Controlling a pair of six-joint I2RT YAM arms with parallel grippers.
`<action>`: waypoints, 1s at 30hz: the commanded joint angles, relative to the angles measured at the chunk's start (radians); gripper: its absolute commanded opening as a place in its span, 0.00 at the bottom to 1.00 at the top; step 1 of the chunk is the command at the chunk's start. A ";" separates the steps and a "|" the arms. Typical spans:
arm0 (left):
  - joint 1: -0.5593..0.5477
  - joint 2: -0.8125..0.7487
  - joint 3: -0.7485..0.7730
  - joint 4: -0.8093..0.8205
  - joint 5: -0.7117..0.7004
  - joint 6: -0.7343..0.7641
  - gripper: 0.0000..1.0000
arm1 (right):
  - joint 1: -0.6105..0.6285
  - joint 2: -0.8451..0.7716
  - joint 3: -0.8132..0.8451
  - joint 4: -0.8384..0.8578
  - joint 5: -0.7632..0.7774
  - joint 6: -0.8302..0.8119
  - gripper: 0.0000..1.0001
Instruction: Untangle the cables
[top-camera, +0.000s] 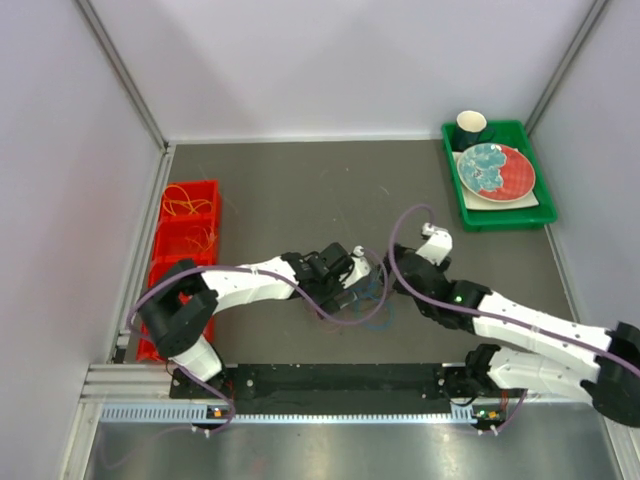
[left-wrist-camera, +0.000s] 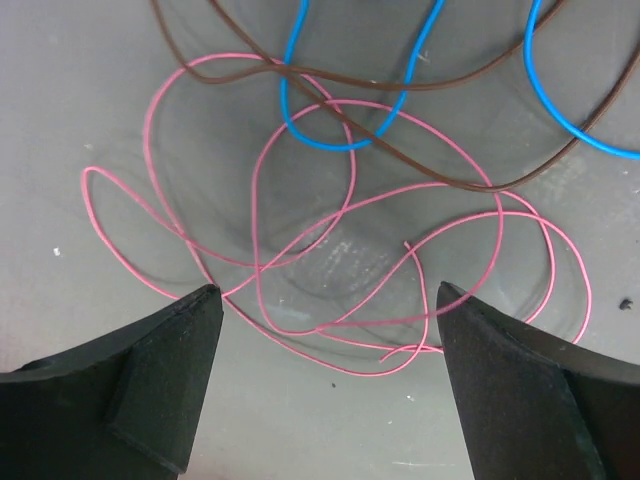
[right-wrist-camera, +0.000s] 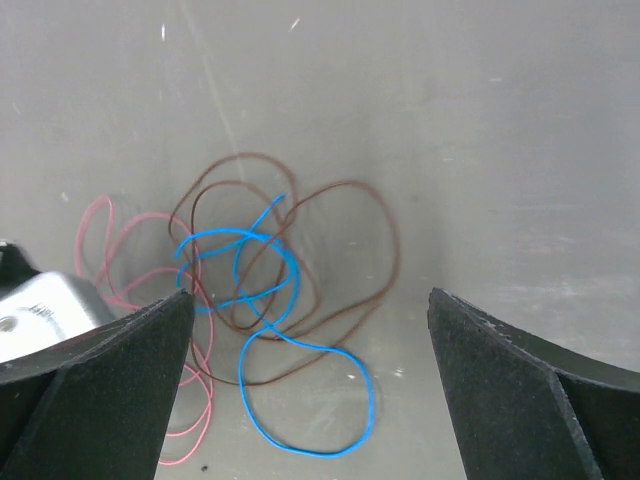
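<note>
Item: cables, three seen: pink cable (left-wrist-camera: 254, 220), brown cable (right-wrist-camera: 240, 155), blue cable (left-wrist-camera: 325, 147). They lay overlapped on the grey surface (top-camera: 300, 190) between the two arms.

Pink loops sprawled crosswise directly beneath the left end effector (left-wrist-camera: 327, 290), the nearer one.

Left end effector: fingers wide apart, touching nothing.

Right end effector (right-wrist-camera: 310, 294): likewise spread and empty, with the tangle ahead of it.

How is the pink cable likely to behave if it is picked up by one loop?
Probably very floppy: the pink cable lies in loose, uneven loops flat on the table. Likely light, being so thin. Lifting it might tug the brown cable, which crosses its upper loops.
</note>
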 joint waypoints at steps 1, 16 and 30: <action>0.007 0.052 0.059 0.027 0.018 0.040 0.91 | -0.025 -0.232 -0.093 0.003 0.105 0.109 0.99; 0.162 0.128 0.153 -0.023 0.187 0.068 0.87 | -0.074 -0.220 -0.138 0.073 0.014 0.073 0.99; 0.179 0.285 0.259 -0.124 0.260 0.031 0.00 | -0.076 -0.183 -0.121 0.095 -0.012 0.053 0.99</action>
